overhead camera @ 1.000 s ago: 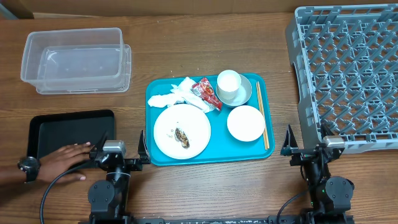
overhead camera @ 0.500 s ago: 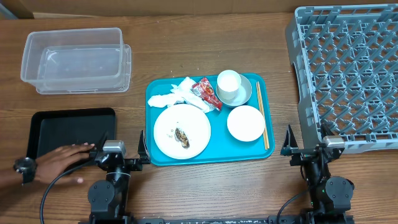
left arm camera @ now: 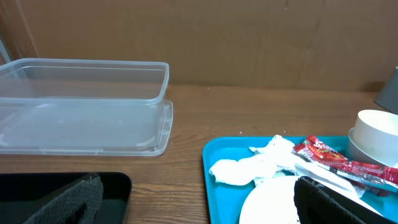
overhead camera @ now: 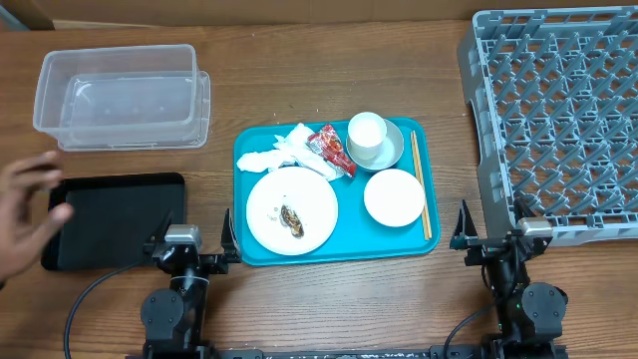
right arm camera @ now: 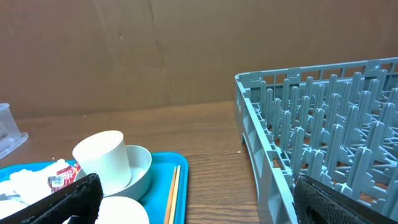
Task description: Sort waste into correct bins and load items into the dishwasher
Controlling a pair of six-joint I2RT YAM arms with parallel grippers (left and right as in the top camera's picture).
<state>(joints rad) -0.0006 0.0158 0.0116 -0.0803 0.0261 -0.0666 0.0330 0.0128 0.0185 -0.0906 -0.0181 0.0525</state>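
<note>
A teal tray carries the white plate with rice grains and a brown scrap. Also on it are a crumpled napkin, a red wrapper, a cup standing in a pale bowl, a white bowl and chopsticks. The clear tub and black tray lie to the left, and the grey dish rack to the right. My left gripper and right gripper stand open and empty at the table's front edge.
A person's hand hovers at the left edge, beside the black tray. Bare wood shows between the teal tray and the rack. A brown cardboard wall stands behind the table.
The person's hand has come off the black tray and drawn back to the left edge. Neither arm has moved.
</note>
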